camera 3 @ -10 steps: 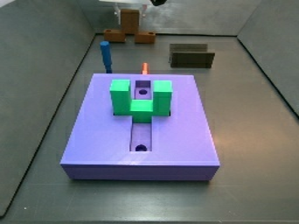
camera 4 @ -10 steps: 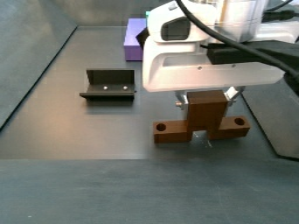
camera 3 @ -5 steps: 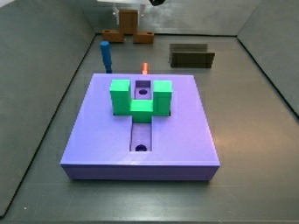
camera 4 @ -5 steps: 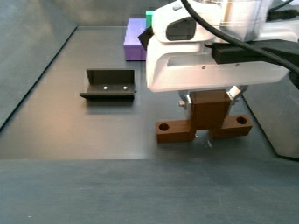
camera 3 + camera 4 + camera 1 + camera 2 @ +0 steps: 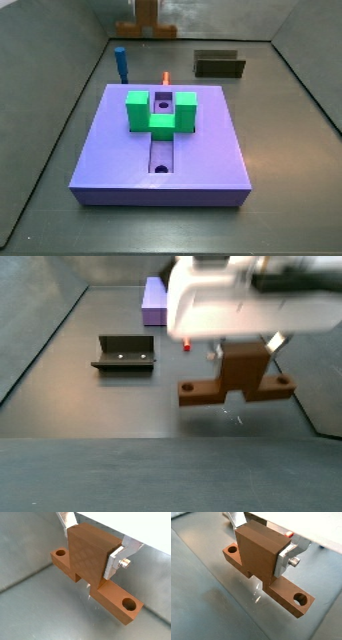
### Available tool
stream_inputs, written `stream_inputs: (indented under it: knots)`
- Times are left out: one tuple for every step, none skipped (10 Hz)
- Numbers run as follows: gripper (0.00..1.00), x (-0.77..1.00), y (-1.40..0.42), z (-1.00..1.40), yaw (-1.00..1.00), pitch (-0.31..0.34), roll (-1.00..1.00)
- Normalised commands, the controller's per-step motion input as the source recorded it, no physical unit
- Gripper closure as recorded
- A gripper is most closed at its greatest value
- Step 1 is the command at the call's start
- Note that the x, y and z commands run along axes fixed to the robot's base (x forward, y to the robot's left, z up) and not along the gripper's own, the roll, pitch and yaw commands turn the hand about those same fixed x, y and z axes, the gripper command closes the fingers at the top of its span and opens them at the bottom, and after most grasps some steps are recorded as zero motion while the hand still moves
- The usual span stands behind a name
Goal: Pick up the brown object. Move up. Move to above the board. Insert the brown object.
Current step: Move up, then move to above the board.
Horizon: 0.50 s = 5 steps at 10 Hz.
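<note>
Grey floor lies just below the gripper (image 5: 264,544), clamped on the brown object (image 5: 261,562); a loose grip risks tilt above the board (image 5: 160,140)

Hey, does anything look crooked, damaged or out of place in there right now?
Nothing stands out. The gripper grasps the brown object squarely in both wrist views, lifted off the floor. The board lies flat, its green block upright, and the fixture stands undisturbed.
</note>
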Motion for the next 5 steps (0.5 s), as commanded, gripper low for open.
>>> stream_inputs:
  knots:
    - [1.00,0.02,0.02,0.20,-0.01,0.030,0.05]
    - [1.00,0.00,0.00,1.40,0.00,0.000,0.00]
    - [1.00,-0.02,-0.01,1.40,0.00,0.020,-0.02]
    - [1.00,-0.05,-0.02,1.40,0.00,0.021,0.01]
    - [1.00,-0.02,-0.01,1.40,0.01,0.013,0.02]
